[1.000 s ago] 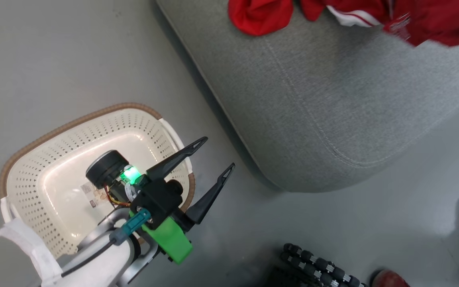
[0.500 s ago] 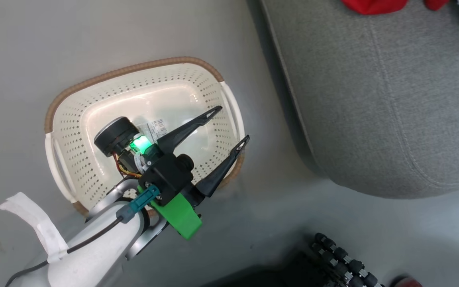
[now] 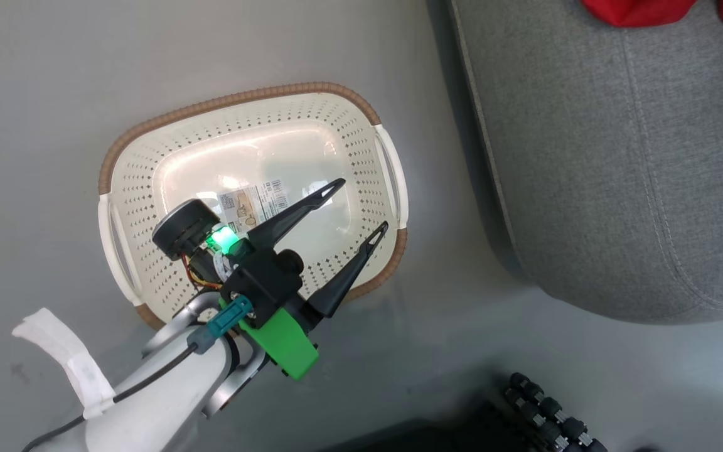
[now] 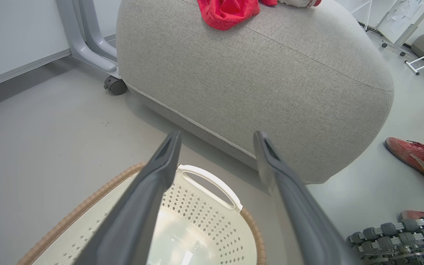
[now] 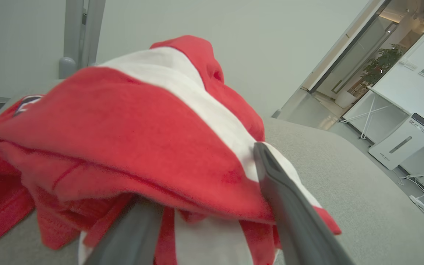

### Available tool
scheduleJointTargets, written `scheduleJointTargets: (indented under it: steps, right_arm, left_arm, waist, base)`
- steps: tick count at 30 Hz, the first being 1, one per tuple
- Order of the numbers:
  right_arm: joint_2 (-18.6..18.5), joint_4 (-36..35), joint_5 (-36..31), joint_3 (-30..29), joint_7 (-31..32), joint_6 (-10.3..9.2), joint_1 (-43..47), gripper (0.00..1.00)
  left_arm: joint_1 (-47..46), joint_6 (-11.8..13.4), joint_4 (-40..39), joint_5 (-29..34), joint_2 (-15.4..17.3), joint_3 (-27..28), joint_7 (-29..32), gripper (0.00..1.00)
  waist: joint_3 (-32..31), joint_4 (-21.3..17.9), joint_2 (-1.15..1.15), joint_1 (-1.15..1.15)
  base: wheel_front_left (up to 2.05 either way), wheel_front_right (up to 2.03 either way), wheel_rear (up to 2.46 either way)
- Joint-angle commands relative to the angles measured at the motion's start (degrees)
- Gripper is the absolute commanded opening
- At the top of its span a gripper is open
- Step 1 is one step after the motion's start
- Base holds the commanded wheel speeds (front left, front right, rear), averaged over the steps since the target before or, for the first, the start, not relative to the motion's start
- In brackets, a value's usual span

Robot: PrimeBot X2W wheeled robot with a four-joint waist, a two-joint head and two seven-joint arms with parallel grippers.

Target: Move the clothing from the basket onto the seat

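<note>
Red clothing [image 5: 123, 121] with a white stripe lies heaped on the grey seat [image 5: 363, 184]. It is bunched over and between the right fingers [image 5: 289, 209], which stand spread apart and do not pinch it. The left fingers [image 3: 299, 210] hang wide open above the cream basket [image 3: 242, 100], which sits on the floor [image 3: 35, 94] near the seat with a label [image 3: 251, 202] on its bottom.

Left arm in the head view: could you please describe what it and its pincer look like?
The left pincer has two long dark tapering fingers with triangular cut-outs at the tips, on a black body with a bright green block. Beside it: a round black motor, a green light, a teal connector. A black cable runs along the white forearm.
</note>
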Motion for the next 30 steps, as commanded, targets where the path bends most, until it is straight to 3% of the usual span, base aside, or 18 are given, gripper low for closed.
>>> scheduleJointTargets:
  steps: [1, 9, 17, 24, 30]
  right_arm:
    - [0.9, -1.1, 0.1, 0.0, -0.1, -0.08, 3.1, 1.0]
    - [6.9, -9.9, 0.0, 2.6, -0.1, -0.08, 18.8, 1.0]
    - [10.9, -12.9, 1.4, 9.2, -0.1, -0.08, 28.7, 1.0]
    - [13.0, -11.5, 3.6, 14.1, -0.1, -0.08, 33.5, 1.0]
    - [14.4, -9.6, 6.5, 20.7, -0.1, -0.08, 38.2, 1.0]
  left_arm:
    - [1.2, 0.8, 0.6, -0.6, -0.5, 0.4, -0.6, 1.0]
    - [5.1, 4.8, 5.6, -2.3, -4.2, 2.0, -4.8, 1.0]
    - [11.5, 7.3, 9.4, -4.8, -8.5, 7.7, -7.1, 1.0]
    - [21.2, 5.5, 7.7, -2.8, -14.1, 19.4, -7.1, 1.0]
    - [31.4, 3.4, 5.3, 0.5, -18.8, 31.6, -7.0, 1.0]
  waist:
    - [-2.8, -1.0, 0.0, -0.01]
    - [-11.8, -0.3, 0.0, -0.01]
    - [-22.0, 4.4, 0.0, -0.01]
    - [-31.6, 10.9, 0.0, -0.01]
    - [-39.9, 14.0, 0.0, -0.01]
  base:
    - [0.0, 0.0, 0.0]
    - [0.0, 0.0, 0.0]
    - [0.0, 0.0, 0.0]
    - [0.0, 0.0, 0.0]
    - [0.0, 0.0, 0.0]
